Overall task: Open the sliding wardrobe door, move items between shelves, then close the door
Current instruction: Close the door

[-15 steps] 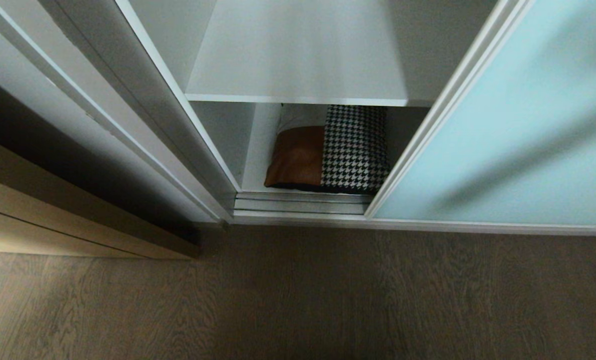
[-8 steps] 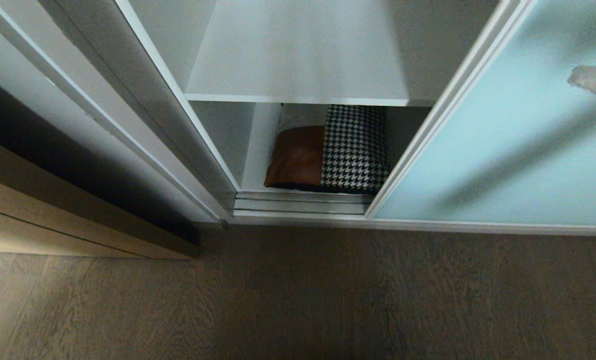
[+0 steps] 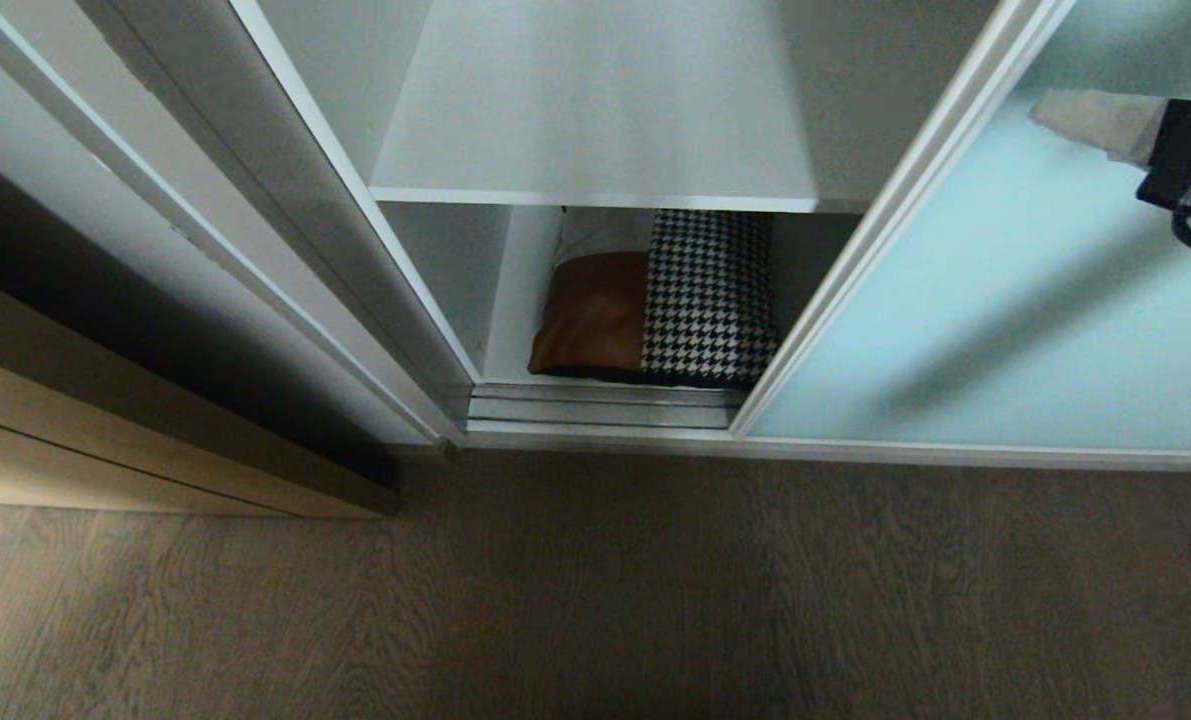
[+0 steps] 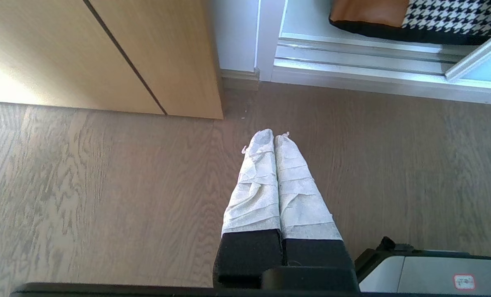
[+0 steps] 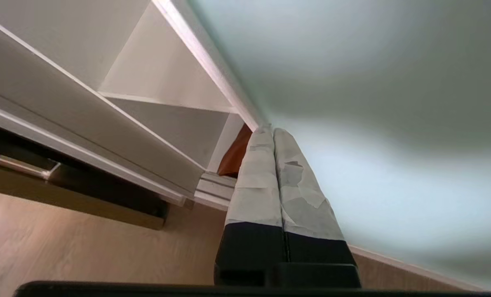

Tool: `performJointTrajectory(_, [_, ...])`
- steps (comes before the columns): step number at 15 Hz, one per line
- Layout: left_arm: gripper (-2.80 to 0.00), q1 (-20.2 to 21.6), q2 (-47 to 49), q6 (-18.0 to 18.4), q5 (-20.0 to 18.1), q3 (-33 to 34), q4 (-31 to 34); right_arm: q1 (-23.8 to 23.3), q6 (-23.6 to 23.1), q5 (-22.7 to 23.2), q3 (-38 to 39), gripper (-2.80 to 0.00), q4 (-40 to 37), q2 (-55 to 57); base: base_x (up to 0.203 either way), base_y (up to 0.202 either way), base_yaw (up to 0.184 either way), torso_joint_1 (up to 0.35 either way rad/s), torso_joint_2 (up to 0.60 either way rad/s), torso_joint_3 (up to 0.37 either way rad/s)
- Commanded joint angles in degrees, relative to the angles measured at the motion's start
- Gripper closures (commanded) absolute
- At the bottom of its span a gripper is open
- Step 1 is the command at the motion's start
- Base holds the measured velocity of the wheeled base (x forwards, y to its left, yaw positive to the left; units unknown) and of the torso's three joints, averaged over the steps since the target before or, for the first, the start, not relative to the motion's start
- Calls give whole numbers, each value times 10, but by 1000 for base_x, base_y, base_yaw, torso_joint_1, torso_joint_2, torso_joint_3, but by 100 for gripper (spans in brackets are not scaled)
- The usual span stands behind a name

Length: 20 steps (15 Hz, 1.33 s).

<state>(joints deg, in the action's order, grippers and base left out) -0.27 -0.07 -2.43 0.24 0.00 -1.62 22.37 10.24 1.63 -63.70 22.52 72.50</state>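
The aqua frosted sliding wardrobe door stands partly slid right, leaving an opening at centre. Inside, the houndstooth, brown and white cushion lies on the wardrobe's bottom board, under a bare white shelf. My right gripper is shut and empty, raised in front of the door's glass to the right of the silvery door edge, tips pointing toward that edge. My left gripper is shut and empty, parked low over the floor.
Silvery floor tracks run along the wardrobe's foot. A light-brown wooden door stands at the left. Wood-look floor fills the foreground. Part of the robot's base shows beside the left gripper.
My right gripper has come into the head view from the right edge and moved left across the door glass toward its frame. Door, cushion and left arm are unchanged.
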Motion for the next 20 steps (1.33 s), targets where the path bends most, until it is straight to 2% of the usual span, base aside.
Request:
performJointTrajectory(1, [0, 0, 0, 0, 0, 0, 0, 0, 0, 0, -3, 0, 3, 28, 0, 0, 0, 0, 0, 0])
performJointTrajectory(5, [0, 0, 0, 0, 0, 0, 0, -13, 3, -35, -40, 0, 4, 62, 0, 0, 0, 0, 0, 0])
performJointTrajectory(10, [0, 0, 0, 0, 0, 0, 0, -12, 6, -36, -43, 0, 3, 73, 0, 0, 0, 0, 0, 0])
performJointTrajectory(20, [0, 0, 0, 0, 0, 0, 0, 80, 3, -40, -50, 0, 3, 97, 0, 0, 0, 0, 0, 0])
